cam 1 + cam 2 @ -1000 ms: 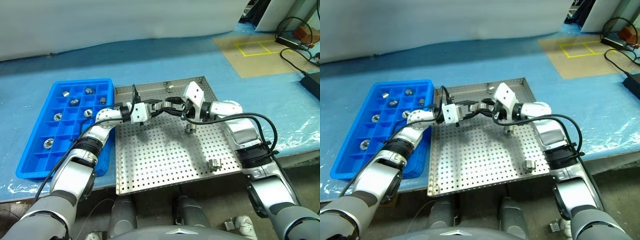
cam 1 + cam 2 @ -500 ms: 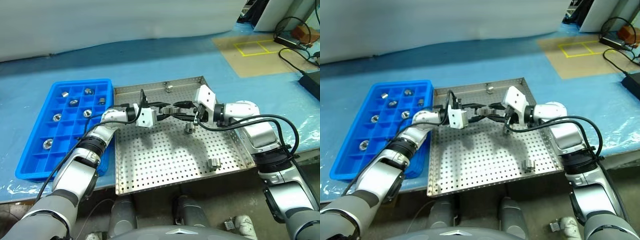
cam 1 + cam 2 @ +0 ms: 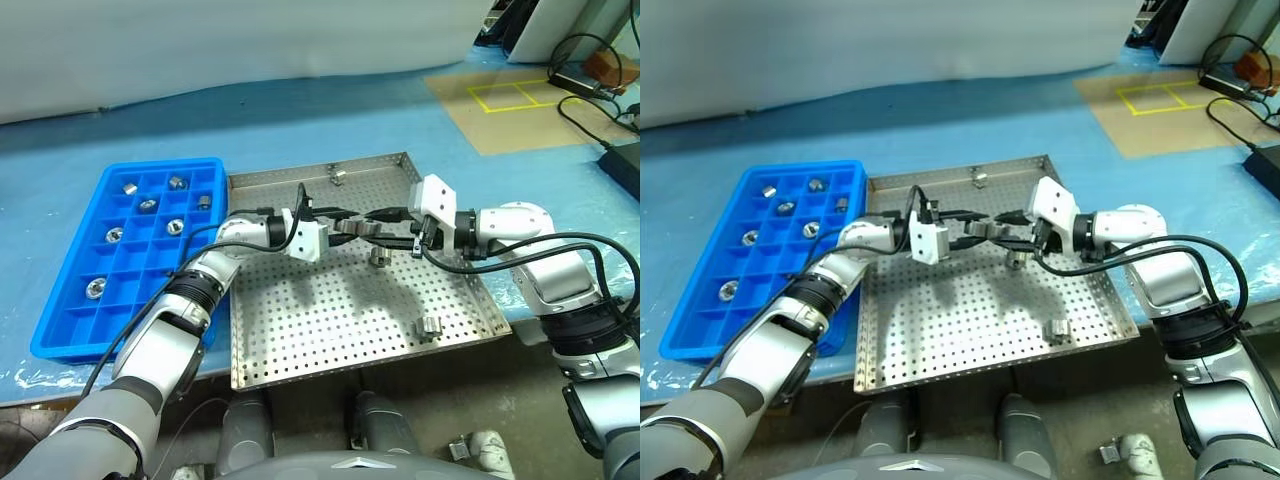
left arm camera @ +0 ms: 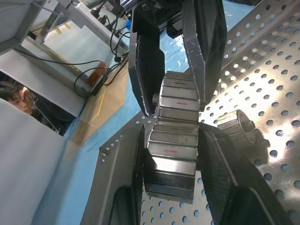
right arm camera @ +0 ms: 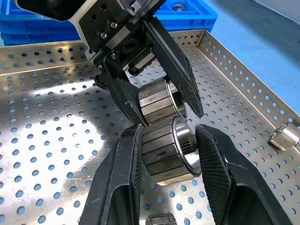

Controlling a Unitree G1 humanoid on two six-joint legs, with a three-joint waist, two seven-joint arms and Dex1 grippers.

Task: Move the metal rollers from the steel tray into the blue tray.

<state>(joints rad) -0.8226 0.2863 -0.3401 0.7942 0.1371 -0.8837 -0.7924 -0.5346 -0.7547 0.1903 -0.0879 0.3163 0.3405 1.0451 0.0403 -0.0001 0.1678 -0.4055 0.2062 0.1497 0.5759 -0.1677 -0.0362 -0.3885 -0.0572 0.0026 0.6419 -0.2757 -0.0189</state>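
Left tool (image 3: 345,222): pinching a roller (image 4: 174,140) from both sides, pointing right, above the middle of the steel tray (image 3: 300,340).
Right tool (image 3: 385,222): clamped on a second roller (image 5: 164,152), facing the left tool; the two rollers touch mid-air.
Just changed: your two tools, tip to tip a second ago over the tray's far middle, have both drifted right; the right arm has swung outward. Rollers not yet released by either side.
Other rollers: one (image 3: 380,257) just below the tools on the tray, one (image 3: 430,327) near the right front edge, one (image 3: 337,175) at the far rim.
Blue tray (image 3: 60,330): left of the steel tray on the bench, several rollers already in compartments.
Meaning: you're moving away from the blue tray; expect one tool to let go before the carry left.
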